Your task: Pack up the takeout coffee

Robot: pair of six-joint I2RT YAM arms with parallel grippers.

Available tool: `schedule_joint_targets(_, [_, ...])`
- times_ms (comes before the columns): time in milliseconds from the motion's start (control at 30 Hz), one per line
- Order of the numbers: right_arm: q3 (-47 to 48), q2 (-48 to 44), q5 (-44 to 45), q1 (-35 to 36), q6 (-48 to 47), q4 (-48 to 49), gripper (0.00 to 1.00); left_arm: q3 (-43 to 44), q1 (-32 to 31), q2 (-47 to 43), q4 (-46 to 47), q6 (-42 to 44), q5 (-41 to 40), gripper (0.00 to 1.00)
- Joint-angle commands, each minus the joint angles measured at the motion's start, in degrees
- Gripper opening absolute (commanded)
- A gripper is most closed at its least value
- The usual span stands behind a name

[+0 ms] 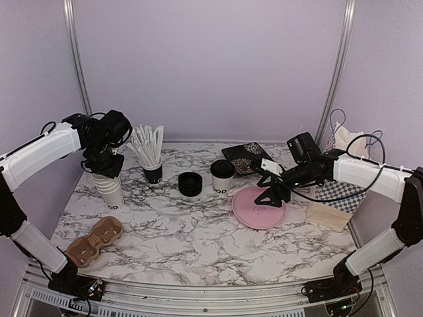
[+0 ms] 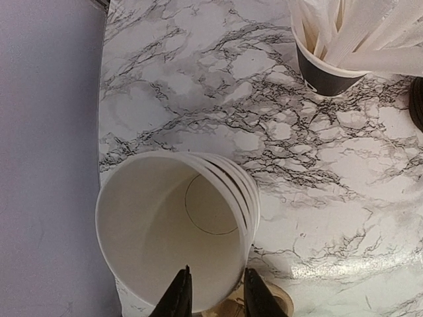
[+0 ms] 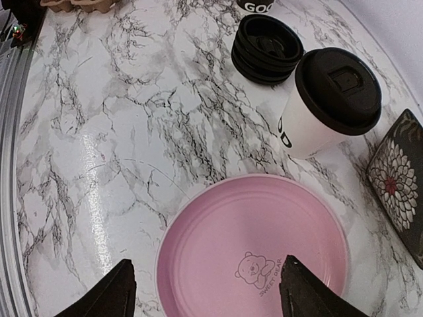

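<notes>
A stack of white paper cups stands at the left of the table. My left gripper hangs over it, one finger inside the top cup's near rim and one outside, with a narrow gap still between them. A white cup with a black lid stands mid-table beside a stack of black lids. A brown pulp cup carrier lies at the front left. My right gripper hovers open over a pink plate, holding nothing.
A dark cup of white paper-wrapped sticks stands behind the cup stack. A dark floral tray lies at the back. A checkered paper bag stands at the right edge, with a white bag behind it.
</notes>
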Motion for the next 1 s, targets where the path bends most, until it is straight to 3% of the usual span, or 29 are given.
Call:
schedule_joint_targets(0, [0.61, 0.64, 0.43, -0.55, 0.05, 1.02, 0.72, -0.69, 0.74, 1.22, 0.89, 1.47, 0.41, 0.26])
schedule_joint_targets(467, [0.70, 0.64, 0.35, -0.53, 0.04, 0.90, 0.72, -0.66, 1.20, 2.19, 1.00, 2.30, 0.67, 0.13])
schedule_joint_targets(700, [0.69, 0.73, 0.16, -0.55, 0.05, 0.86, 0.73, 1.87, 1.68, 1.67, -0.36, 3.12, -0.74, 0.00])
schedule_joint_targets(867, [0.78, 0.81, -0.05, -0.53, 0.04, 0.79, 0.72, 7.27, 2.12, 3.89, -2.54, 4.12, -7.43, 0.00])
schedule_joint_targets(967, [0.76, 0.83, -0.09, -0.55, 0.03, 0.65, 0.72, 9.31, 2.65, 5.88, -1.86, 5.54, 5.80, 0.00])
